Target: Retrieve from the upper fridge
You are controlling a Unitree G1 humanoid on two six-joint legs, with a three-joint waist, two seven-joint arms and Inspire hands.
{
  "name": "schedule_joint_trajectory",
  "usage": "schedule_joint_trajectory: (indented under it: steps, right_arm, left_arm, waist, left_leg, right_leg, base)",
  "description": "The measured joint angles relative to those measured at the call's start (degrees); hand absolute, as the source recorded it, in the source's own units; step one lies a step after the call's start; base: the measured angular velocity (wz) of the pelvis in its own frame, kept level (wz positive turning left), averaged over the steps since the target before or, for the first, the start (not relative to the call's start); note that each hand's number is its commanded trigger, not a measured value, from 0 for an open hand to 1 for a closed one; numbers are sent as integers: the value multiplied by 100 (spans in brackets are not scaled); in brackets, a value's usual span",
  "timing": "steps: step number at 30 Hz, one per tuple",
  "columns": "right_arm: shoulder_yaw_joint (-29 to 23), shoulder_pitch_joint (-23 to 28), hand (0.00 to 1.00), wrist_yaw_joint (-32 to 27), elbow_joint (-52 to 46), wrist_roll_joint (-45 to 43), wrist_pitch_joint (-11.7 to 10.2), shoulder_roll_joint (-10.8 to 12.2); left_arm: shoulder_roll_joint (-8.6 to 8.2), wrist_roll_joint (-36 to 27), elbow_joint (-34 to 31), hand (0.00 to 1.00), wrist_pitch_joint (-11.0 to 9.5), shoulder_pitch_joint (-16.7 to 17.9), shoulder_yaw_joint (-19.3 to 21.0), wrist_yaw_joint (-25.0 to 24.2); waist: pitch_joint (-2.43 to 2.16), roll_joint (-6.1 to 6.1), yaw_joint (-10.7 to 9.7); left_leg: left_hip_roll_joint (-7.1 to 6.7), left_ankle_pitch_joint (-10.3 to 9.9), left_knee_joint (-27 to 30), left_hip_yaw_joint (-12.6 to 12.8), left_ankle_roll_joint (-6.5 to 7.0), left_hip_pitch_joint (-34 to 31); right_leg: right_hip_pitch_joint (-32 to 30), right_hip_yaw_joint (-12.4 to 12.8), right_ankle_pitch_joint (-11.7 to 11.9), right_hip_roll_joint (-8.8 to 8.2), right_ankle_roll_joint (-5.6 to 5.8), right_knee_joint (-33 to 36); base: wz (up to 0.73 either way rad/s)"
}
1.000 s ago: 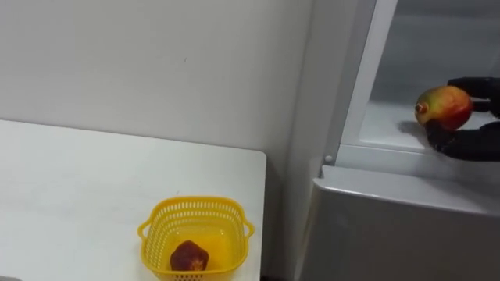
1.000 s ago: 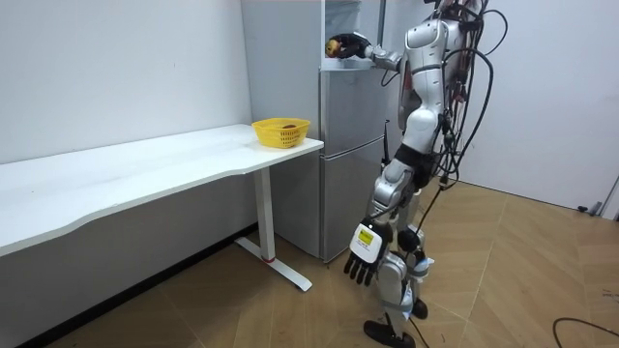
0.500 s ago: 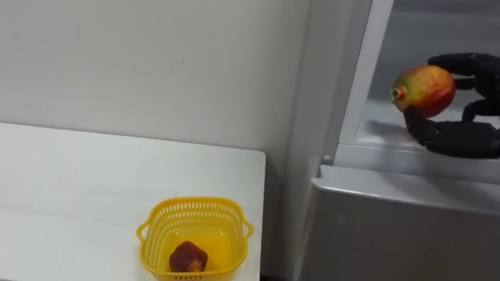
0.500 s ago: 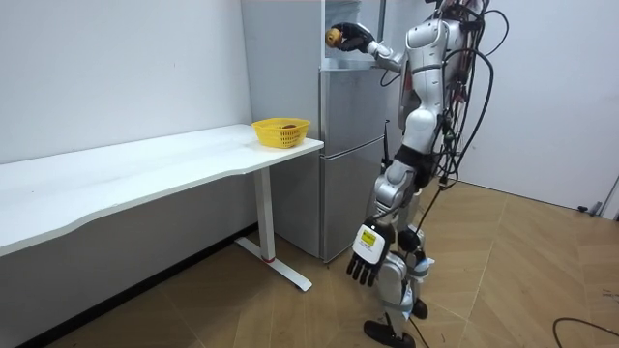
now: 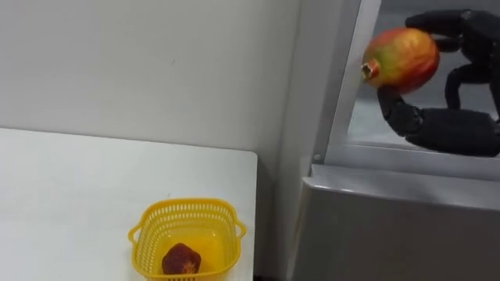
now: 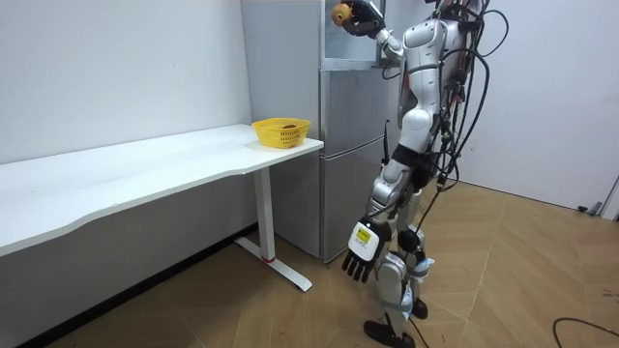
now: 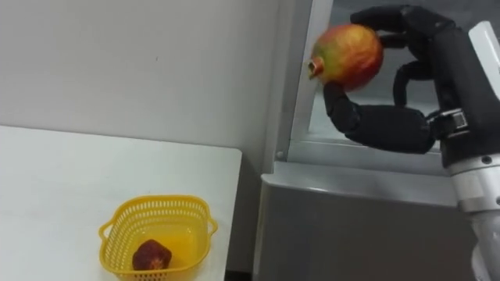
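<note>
Gripping a red-yellow fruit (image 7: 348, 56), the right robot hand (image 7: 398, 126) curls thumb & fingers round it, held up at the mouth of the open upper fridge compartment (image 7: 367, 160). Its left robot hand (image 6: 360, 259) hangs by the thigh, fingers relaxed. Nearby, a yellow basket (image 7: 160, 204) w/ a dark red fruit (image 7: 151, 255) sits on the white worktop (image 7: 62, 179), just beside the fridge.

The basket (image 5: 150, 232) sits at the right end of the table (image 5: 70, 187), with 1 fruit (image 5: 180, 259) in it. The fridge (image 5: 391, 230) stands just right of the table. The pomegranate (image 7: 348, 56), in the right hand (image 7: 391, 121), is before the fridge's open upper compartment.
</note>
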Motion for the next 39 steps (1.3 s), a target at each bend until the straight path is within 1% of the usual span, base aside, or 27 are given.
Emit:
schedule_joint_trajectory:
  steps: [2, 4, 5, 7, 9, 12, 15, 16, 18, 19, 21, 23, 24, 26, 28, 30, 31, 32, 33, 35, 36, 37, 38, 39]
  right_arm:
    - [1, 1, 100, 85, -100, -98, -118, 0]
    - [3, 1, 100, 177, -135, -128, -169, 0]
    - [23, 1, 100, 226, -173, -182, -169, 20]
    - [64, 1, 100, 327, -269, -256, -170, 78]
    - [83, 1, 100, 495, -442, -246, -170, 166]
    - [269, 0, 100, 614, -743, -311, -207, 215]
    - [540, -3, 100, 764, -892, -631, -269, 265]
    - [660, -3, 100, 822, -894, -735, -294, 267]
    - [810, -3, 100, 963, -898, -871, -293, 294]
    - [932, -8, 100, 1011, -897, -912, -293, 294]
    - [1082, -9, 100, 1135, -895, -948, -297, 303]
    - [1200, -10, 100, 1276, -894, -1005, -297, 309]
    - [1201, -11, 100, 1312, -889, -1055, -297, 321]
    - [1204, -11, 100, 1412, -856, -1194, -275, 393]
    - [1218, -12, 100, 1446, -840, -1236, -279, 441]
    - [1267, -16, 100, 1486, -744, -1253, -276, 496]
    - [1359, -66, 100, 1488, -605, -1341, -265, 522]
    - [1456, -132, 100, 1492, -439, -1495, -225, 524]
    - [1497, -154, 100, 1492, -346, -1580, -192, 526]
    - [1655, -244, 100, 1489, 171, -1642, -143, 552]
    - [1694, -287, 100, 1489, 310, -1651, -116, 572]
    - [1758, -361, 100, 1487, 570, -1707, -44, 599]
    - [1822, -453, 100, 1487, 910, -1690, -22, 597]
    - [1866, -509, 100, 1488, 1089, -1691, 13, 597]
  left_arm:
    - [-2, -1, 14, 0, -88, -1, 3, -1]
    - [-3, -2, 34, 0, -127, -5, 3, -7]
    - [0, -2, 39, 0, -132, -8, 3, -22]
    - [-2, -4, 68, 0, -142, -27, -8, -78]
    - [-17, -4, 151, 0, -166, -29, -68, -109]
    - [-50, -4, 265, 0, -162, -50, -134, -145]
    - [-50, -4, 269, 0, -164, -70, -234, -167]
    - [-51, -6, 267, 0, -168, -71, -243, -198]
    - [-50, -17, 268, 0, -197, -106, -243, -238]
    - [-43, -85, 268, 0, -202, -142, -289, -269]
    - [-36, -119, 256, 0, -220, -178, -344, -340]
    - [-35, -116, 253, 0, -261, -211, -340, -417]
    - [-34, -115, 257, 0, -260, -227, -338, -441]
    - [-20, -115, 260, 0, -257, -256, -337, -491]
    - [-28, -115, 268, 0, -245, -266, -338, -503]
    - [-37, -115, 288, 0, -222, -266, -347, -498]
    - [-38, -114, 324, 0, -205, -265, -349, -493]
    - [-36, -113, 350, 0, -180, -262, -351, -498]
    - [-36, -114, 369, 0, -173, -262, -352, -501]
    - [-12, -121, 438, 0, -102, -266, -427, -509]
    - [6, -121, 450, 0, -88, -269, -475, -511]
    - [24, -118, 491, 0, -60, -287, -489, -511]
    - [58, -119, 506, 0, -40, -288, -523, -512]
    - [78, -118, 511, 0, -25, -289, -552, -513]
  waist:
    - [11, 18, 34]
    - [15, 24, 69]
    - [20, 40, 71]
    - [10, 22, 85]
    - [12, 20, 98]
    - [21, 7, 107]
    - [31, -42, 182]
    - [33, -70, 262]
    - [33, -117, 344]
    - [24, -152, 416]
    - [29, -195, 476]
    - [33, -255, 577]
    - [42, -273, 591]
    - [65, -324, 700]
    - [70, -332, 754]
    - [72, -329, 810]
    - [75, -325, 863]
    - [77, -323, 900]
    - [77, -324, 899]
    - [79, -338, 914]
    - [86, -354, 934]
    - [88, -399, 983]
    - [91, -426, 1040]
    - [96, -453, 1049]
  left_leg:
    - [4, 0, -33, 36, 0, 55]
    - [7, 0, -59, 39, 0, 83]
    - [7, 0, -64, 35, 0, 95]
    - [7, 0, -63, 24, -1, 97]
    - [5, -1, -66, 18, -2, 91]
    - [4, -2, -81, -1, -3, 75]
    - [5, -1, -113, -1, -4, 61]
    - [5, 0, -123, 7, -4, 64]
    - [5, 1, -124, 3, -3, 70]
    - [2, 2, -94, -16, -2, 63]
    - [-6, 1, -59, -40, 0, 39]
    - [-10, 1, -47, -125, 1, -16]
    - [-11, 1, -42, -145, 1, -27]
    - [-15, 0, -26, -172, 1, -65]
    - [-17, 0, -2, -241, 1, -121]
    - [-20, 0, 17, -305, 0, -144]
    - [-18, 1, 20, -319, 0, -144]
    - [-20, 1, 31, -385, -1, -156]
    - [-26, 1, 37, -429, -1, -162]
    - [-36, 2, 64, -500, -2, -205]
    - [-37, 2, 63, -507, -2, -225]
    - [-37, 2, 73, -524, -3, -261]
    - [-41, 2, 93, -565, -4, -311]
    - [-46, 2, 119, -595, -4, -335]
  right_leg:
    - [3, 80, 0, 12, 0, 0]
    - [22, 113, 0, 20, -1, 1]
    - [36, 113, 0, 20, -1, 3]
    - [41, 108, 0, 21, -1, 3]
    - [40, 70, 0, 21, -1, 2]
    - [40, -5, 0, 13, 0, 1]
    - [23, -14, 0, 12, -1, -1]
    - [11, -9, 0, 8, -1, -1]
    - [10, -11, 0, 1, -1, 2]
    - [10, -31, 0, -7, -1, 4]
    - [13, -58, 0, -16, 0, 4]
    - [5, -177, 1, -34, 1, 1]
    - [4, -201, 1, -36, 1, 1]
    - [0, -291, 1, -34, 2, -3]
    - [-5, -364, 1, -38, 2, -5]
    - [4, -430, 1, -45, 2, -3]
    - [8, -454, 1, -57, 2, -2]
    - [20, -512, 1, -55, 2, -3]
    - [29, -531, 1, -56, 2, -2]
    - [46, -642, -2, -68, 7, 14]
    - [37, -660, -6, -69, 13, 18]
    - [21, -684, -8, -68, 17, 22]
    - [2, -757, -8, -73, 17, 27]
    - [-4, -784, -9, -84, 17, 32]
  base:
    - [-10]
    - [-9]
    - [0]
    - [3]
    - [2]
    - [6]
    - [0]
    - [-5]
    - [-2]
    - [6]
    - [8]
    - [17]
    - [16]
    - [14]
    - [20]
    - [17]
    - [9]
    - [12]
    - [25]
    - [27]
    - [11]
    - [12]
    - [15]
    - [21]
